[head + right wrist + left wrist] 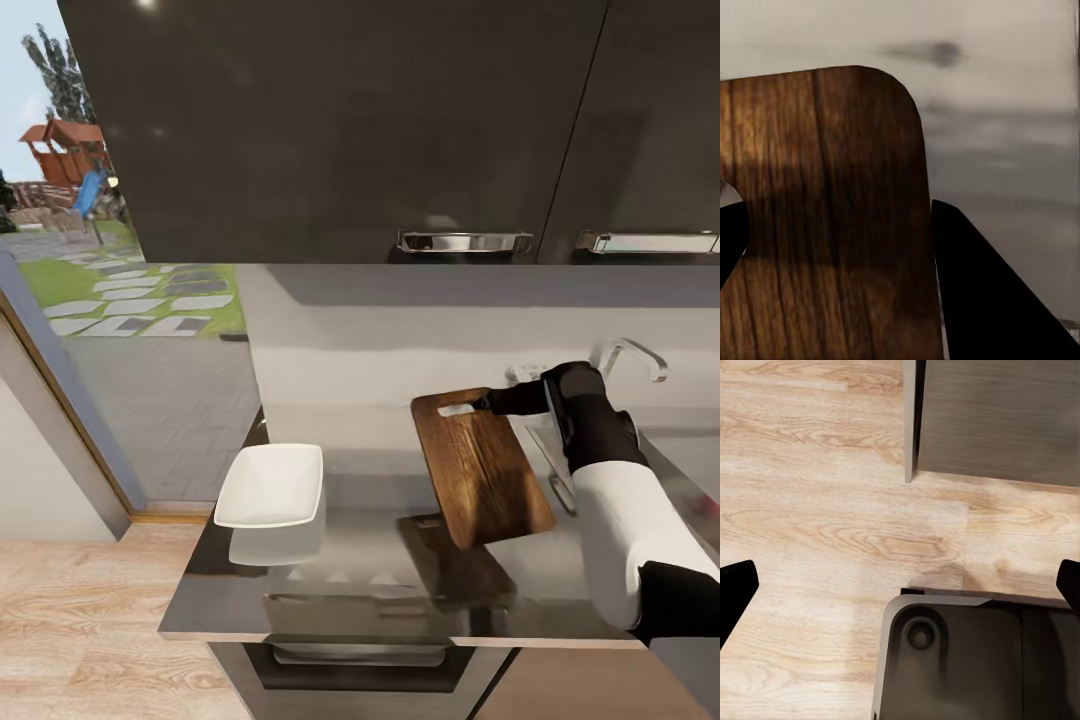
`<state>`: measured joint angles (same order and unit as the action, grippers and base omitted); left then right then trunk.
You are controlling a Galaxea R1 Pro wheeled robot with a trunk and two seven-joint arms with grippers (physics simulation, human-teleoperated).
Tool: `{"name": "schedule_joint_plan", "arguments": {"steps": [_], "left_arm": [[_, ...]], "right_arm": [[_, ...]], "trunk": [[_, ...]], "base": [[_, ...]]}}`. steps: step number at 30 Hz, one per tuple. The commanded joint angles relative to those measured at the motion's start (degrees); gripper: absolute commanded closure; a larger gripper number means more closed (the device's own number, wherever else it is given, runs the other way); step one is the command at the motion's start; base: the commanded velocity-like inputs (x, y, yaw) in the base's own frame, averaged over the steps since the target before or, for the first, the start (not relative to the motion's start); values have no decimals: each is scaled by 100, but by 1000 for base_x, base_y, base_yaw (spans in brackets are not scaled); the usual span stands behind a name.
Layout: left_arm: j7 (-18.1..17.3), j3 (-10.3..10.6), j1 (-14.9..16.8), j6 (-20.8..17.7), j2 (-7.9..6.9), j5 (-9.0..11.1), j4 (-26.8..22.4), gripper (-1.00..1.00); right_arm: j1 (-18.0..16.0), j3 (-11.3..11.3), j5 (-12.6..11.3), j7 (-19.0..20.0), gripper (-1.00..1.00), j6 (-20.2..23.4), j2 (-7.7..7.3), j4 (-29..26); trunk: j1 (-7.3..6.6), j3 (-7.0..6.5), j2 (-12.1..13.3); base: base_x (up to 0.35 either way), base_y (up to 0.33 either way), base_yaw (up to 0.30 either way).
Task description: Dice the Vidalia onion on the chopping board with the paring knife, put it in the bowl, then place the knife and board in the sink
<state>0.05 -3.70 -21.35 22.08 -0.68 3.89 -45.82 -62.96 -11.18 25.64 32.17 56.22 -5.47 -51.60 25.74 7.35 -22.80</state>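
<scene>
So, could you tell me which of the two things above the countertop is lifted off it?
The board, tilted in the right claw; the white bowl sits flat.

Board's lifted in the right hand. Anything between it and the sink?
Nothing visible. The chopping board hangs tilted above the countertop, gripped at its far corner by the right hand. The sink lies toward the tap; only the robot's own forearm crosses that stretch. The bowl sits on the opposite side.
</scene>
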Motion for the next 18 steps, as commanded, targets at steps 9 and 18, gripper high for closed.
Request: {"name": "schedule_joint_plan", "arguments": {"steps": [9, 18], "left_arm": [[0, 9, -1, 7, -2, 42, 9, -100], [-5, 17, -1, 7, 41, 33, 65, -100]], "right_arm": [[-2, -125, 47, -113, 100, 21, 14, 1], [0, -197, 35, -1377, 100, 15, 142, 15]], "trunk": [[4, 11, -12], [4, 11, -12]], "base": [[0, 0, 0], [0, 0, 0]]}}
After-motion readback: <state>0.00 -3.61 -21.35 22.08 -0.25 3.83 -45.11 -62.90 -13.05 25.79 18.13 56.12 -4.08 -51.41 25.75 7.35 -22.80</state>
